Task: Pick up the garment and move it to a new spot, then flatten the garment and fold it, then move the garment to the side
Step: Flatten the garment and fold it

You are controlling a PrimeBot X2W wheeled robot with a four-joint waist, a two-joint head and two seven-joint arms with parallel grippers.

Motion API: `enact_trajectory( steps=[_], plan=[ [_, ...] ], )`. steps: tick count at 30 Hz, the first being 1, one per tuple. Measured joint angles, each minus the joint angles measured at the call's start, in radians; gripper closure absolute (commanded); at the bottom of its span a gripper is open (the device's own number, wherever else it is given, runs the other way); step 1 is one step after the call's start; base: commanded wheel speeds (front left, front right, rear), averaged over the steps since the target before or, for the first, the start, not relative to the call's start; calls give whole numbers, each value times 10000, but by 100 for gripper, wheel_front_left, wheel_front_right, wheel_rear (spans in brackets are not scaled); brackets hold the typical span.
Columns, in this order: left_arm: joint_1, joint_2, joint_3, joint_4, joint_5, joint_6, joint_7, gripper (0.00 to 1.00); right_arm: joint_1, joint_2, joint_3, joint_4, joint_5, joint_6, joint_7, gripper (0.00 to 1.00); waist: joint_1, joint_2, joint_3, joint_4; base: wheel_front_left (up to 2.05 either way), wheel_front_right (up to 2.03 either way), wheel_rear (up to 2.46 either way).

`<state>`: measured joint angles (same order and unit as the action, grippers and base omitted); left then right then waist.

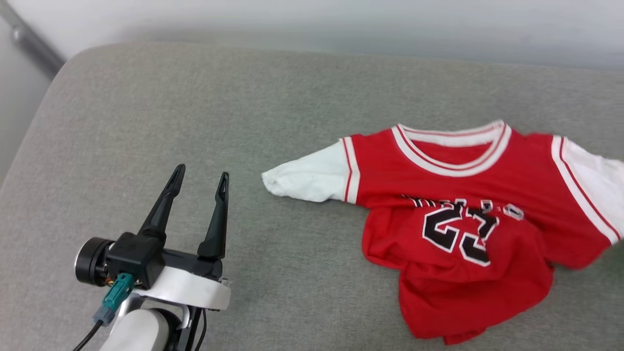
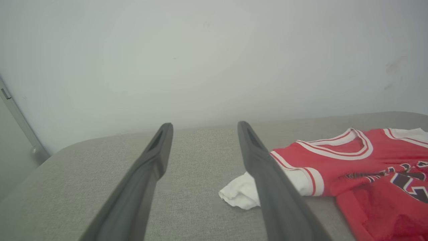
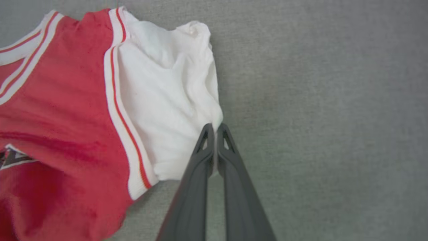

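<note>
Grey fabric-covered padded surface (image 1: 146, 122), rounded far-left corner; pale wall (image 1: 341, 19) behind it; slanted grey bar (image 1: 30, 41) far left.

We see the jersey (image 1: 390, 161) as soft matt cloth, the grey cushion (image 1: 170, 97) as coarse woven fabric, and the left pincer (image 1: 202, 171) as smooth matt dark plastic.

light bright, even, diffuse | shadows faint, soft | garment (image 1: 458, 229) right edge blurred | wrist views hazy

The right hand (image 3: 215, 130) is closed, pinching the white sleeve (image 3: 160, 100) edge of the red jersey (image 3: 60, 100) on grey fabric surface (image 3: 317, 100).
</note>
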<state>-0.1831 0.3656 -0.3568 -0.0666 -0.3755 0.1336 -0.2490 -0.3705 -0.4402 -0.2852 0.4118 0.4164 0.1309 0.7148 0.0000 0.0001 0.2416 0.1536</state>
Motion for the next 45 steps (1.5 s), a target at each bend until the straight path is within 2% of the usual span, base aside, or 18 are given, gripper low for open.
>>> enact_trajectory(
  steps=[6,11,12,13,15,20,22,26,28,32,35,39,43,45],
  plan=[
    [240,121,42,-119,-90,77,136,0,1160,765,-1233,-493,-688,0,-483,100,0,0,-388,-410,0,0,0],
    [315,199,69,-151,-151,119,236,0,1720,1542,-1546,-918,-986,0,-451,100,0,0,-498,-623,0,0,0],
    [316,201,71,-151,-161,125,244,0,1754,1634,-1590,-970,-1060,0,-454,74,0,0,-517,-655,0,0,0],
    [317,217,54,-151,-173,127,278,0,1785,1649,-1534,-1041,-1256,0,-470,0,0,0,-539,-692,0,0,0],
    [337,236,44,-161,-293,79,349,0,1827,1630,-1427,-1248,-1574,2,-731,0,0,0,-583,-767,0,0,0],
    [382,282,182,-276,-470,115,376,0,1503,1810,-1089,-2042,-1388,0,-1574,0,0,0,-772,-958,0,0,0],
    [400,332,245,-303,-520,115,376,0,1489,1685,-619,-2663,-1139,2,-2309,0,0,0,-847,-1053,0,0,0],
    [403,376,370,-428,-711,71,351,0,1561,1737,-297,-3793,-545,0,-3707,0,0,0,-960,-1262,0,0,0],
    [405,416,443,-458,-813,59,385,0,1756,1889,-184,-4424,-309,0,-4381,0,0,0,-987,-1368,0,0,0],
    [403,502,619,-508,-1114,-21,495,0,2215,2683,-221,-5323,374,-2,-5657,0,0,0,-979,-1610,0,0,0],
    [246,694,633,-594,-1290,-213,857,0,2545,2828,-25,-5730,453,0,-6368,0,-1,0,-854,-1790,0,0,0],
    [-682,1302,462,-696,-1459,-798,2004,0,2689,2907,267,-6008,527,-2,-6918,0,0,0,-506,-1995,0,0,0],
    [-1933,2008,-203,-426,-2094,-1883,4433,0,2674,2945,468,-6134,428,-2,-7072,0,0,0,-27,-2171,0,0,0],
    [-2717,2383,-337,-265,-2376,-2113,5603,0,2591,2949,631,-6215,397,-2,-7214,0,0,0,233,-2270,0,0,0]
  ],
)
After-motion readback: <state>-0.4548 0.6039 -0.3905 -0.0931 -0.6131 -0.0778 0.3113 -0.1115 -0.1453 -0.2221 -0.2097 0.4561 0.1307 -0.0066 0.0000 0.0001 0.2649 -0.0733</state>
